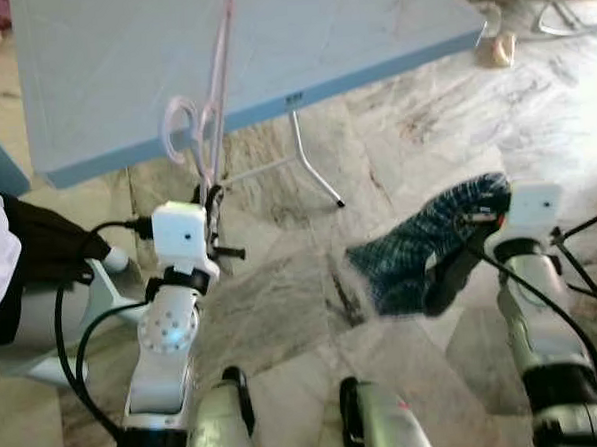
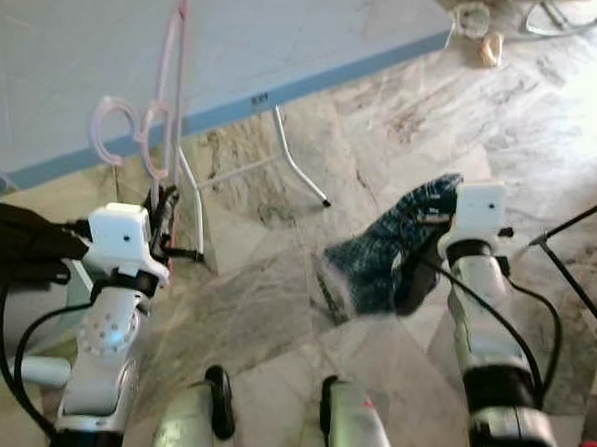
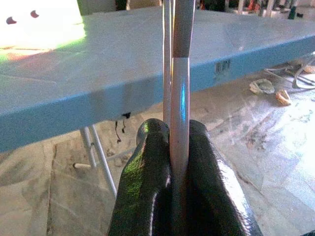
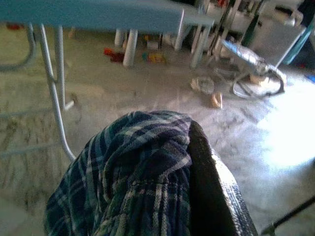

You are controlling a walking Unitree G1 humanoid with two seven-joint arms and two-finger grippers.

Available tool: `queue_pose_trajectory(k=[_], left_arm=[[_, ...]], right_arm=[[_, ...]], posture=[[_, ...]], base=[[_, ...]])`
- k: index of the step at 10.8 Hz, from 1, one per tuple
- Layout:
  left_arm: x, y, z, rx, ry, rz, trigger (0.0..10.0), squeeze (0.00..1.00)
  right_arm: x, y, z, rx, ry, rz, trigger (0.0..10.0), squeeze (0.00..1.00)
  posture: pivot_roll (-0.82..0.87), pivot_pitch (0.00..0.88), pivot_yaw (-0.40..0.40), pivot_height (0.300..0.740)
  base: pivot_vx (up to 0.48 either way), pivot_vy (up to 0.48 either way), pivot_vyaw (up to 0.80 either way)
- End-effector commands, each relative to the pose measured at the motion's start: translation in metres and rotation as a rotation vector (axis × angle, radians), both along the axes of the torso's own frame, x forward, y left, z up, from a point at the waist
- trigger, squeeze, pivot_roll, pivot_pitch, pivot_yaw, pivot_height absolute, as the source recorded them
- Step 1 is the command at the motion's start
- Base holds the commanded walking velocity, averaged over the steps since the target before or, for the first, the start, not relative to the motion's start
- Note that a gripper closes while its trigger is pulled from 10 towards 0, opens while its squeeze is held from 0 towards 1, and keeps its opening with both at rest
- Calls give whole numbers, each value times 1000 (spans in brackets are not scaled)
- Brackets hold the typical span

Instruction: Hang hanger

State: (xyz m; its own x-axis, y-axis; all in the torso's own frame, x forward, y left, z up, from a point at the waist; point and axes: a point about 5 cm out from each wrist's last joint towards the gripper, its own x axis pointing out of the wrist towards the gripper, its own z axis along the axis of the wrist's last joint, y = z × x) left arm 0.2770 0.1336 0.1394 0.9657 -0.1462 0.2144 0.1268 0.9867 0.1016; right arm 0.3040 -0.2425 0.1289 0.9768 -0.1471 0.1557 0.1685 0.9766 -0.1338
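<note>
Clamped shut, left gripper (image 3: 179, 162) pinches a thin pink plastic hanger (image 1: 215, 93) before the pale-blue folding table (image 1: 111, 83); right gripper (image 4: 197, 162) grips crumpled navy plaid cloth (image 1: 420, 242) beside its metal legs

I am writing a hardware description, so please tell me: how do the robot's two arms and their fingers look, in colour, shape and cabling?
Both arms are silver, rounded segments with black joint rings. The left arm has a perforated round cap; each wrist carries a white box-shaped camera housing. Loose black cables loop alongside both arms. The fingers are long, black and glossy, with rounded tips.
</note>
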Motion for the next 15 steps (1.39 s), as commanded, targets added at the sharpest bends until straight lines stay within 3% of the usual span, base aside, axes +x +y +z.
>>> queue_pose_trajectory(k=[1,2,3,5,6,10,13,15], left_arm=[[-3,0,4,13,-21,-2,10000,0],[-2,5,15,13,-70,49,10000,0],[-3,12,9,17,-43,94,10000,0],[-16,5,-13,29,21,70,10000,0],[-17,4,-13,26,22,68,10000,0],[-12,-2,-5,23,-12,63,10000,0],[-10,-4,-2,23,-24,52,10000,0],[-5,-3,4,32,-42,40,10000,0]], right_arm=[[-4,2,5,23,-23,-8,0,0],[-5,17,20,59,-83,31,1020,0],[-6,38,33,98,-117,100,10000,0],[-9,64,39,99,-147,243,10000,0],[-9,67,42,95,-155,257,10000,0],[-8,69,51,110,-151,290,10000,0],[-7,72,57,119,-180,286,10000,0],[-9,65,50,133,-179,241,10000,0]], posture=[[-12,246,-8,740],[-9,241,-4,740],[-4,239,-9,740],[-4,233,-19,740],[-4,233,-20,740],[-6,215,-20,740],[-1,211,2,740],[7,202,20,740]], base=[[0,0,0],[0,0,0],[0,0,0],[0,0,347],[244,0,675],[264,0,616],[425,0,0],[480,0,0]])
